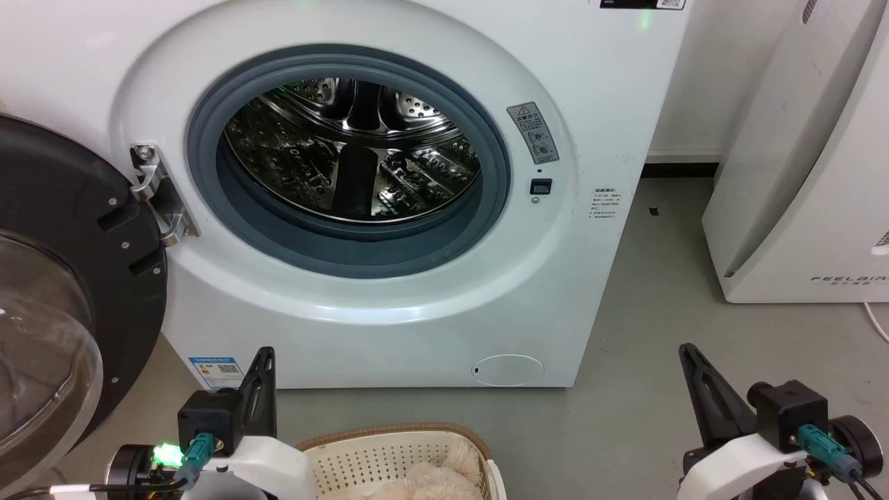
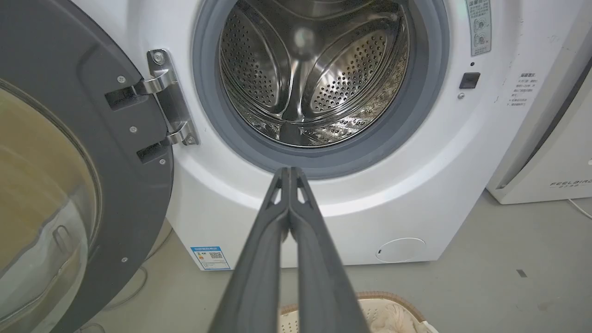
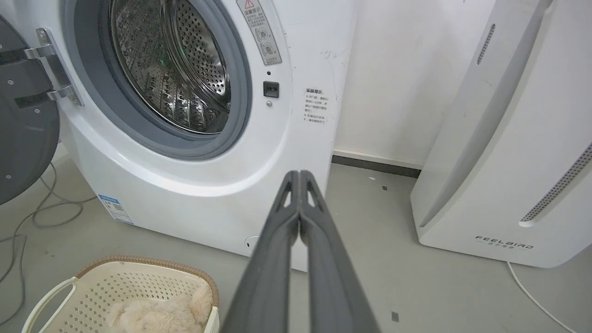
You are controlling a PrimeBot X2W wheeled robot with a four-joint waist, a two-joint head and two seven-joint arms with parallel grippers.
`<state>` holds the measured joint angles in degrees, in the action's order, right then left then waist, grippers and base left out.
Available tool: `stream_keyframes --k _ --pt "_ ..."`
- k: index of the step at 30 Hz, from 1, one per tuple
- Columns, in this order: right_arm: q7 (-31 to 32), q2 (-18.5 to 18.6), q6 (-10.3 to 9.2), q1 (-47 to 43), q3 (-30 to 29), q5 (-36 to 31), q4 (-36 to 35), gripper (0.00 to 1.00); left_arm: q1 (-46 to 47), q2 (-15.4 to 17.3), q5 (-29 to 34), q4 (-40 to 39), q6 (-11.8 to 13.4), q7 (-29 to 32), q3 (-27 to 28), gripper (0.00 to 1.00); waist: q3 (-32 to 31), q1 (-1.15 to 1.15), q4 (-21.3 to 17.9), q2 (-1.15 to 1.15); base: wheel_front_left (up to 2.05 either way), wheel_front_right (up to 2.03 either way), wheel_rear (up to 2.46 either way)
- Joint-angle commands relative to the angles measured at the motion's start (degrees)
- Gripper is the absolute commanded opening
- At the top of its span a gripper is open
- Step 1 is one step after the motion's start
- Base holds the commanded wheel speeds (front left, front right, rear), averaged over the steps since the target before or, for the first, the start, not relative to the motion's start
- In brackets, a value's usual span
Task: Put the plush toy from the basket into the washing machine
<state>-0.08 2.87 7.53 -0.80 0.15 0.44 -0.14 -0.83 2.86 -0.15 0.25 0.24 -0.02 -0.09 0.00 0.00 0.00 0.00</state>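
The white washing machine (image 1: 389, 208) stands in front of me, its black-rimmed glass door (image 1: 62, 278) swung open to the left and the steel drum (image 1: 354, 149) bare. On the floor at the bottom of the head view sits the cream basket (image 1: 389, 455) with a brown rim, and the fluffy cream plush toy (image 1: 434, 479) lies inside it. The right wrist view shows the plush toy (image 3: 162, 314) in the basket (image 3: 120, 286) at lower left. My left gripper (image 1: 264, 357) is shut and holds nothing, left of the basket. My right gripper (image 1: 687, 354) is shut and holds nothing, off to the right.
A white FEELBIRD appliance (image 1: 806, 173) stands on the right against the wall. Grey floor (image 1: 660, 312) lies between it and the washer. Thin cables (image 3: 37, 212) trail on the floor under the open door. A white cord (image 1: 876, 321) runs by the appliance.
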Motion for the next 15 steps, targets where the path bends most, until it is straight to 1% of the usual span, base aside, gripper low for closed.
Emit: stream_keyframes --k 1,6,7,15 --pt "0.1 0.0 -0.04 0.8 -0.1 -0.4 0.1 0.0 0.8 0.0 0.1 -0.2 -0.2 0.0 0.1 0.0 0.0 0.0 0.0 0.0 0.0 0.0 0.0" --pt "0.1 0.0 -0.04 0.8 -0.1 -0.4 0.1 0.0 0.8 0.0 0.1 -0.2 -0.2 0.0 0.1 0.0 0.0 0.0 0.0 0.0 0.0 0.0 0.0" --pt "0.0 0.0 0.01 0.0 0.0 0.0 0.0 1.0 0.0 0.0 0.0 0.0 0.0 0.0 0.0 1.0 0.0 0.0 0.0 0.0 0.0 0.0 0.0" --pt "-0.8 0.0 0.01 -0.2 0.0 1.0 -0.2 1.0 -0.1 0.0 -0.7 0.4 0.3 -0.8 -0.7 1.0 0.2 0.0 -0.1 0.0 0.0 0.0 0.0"
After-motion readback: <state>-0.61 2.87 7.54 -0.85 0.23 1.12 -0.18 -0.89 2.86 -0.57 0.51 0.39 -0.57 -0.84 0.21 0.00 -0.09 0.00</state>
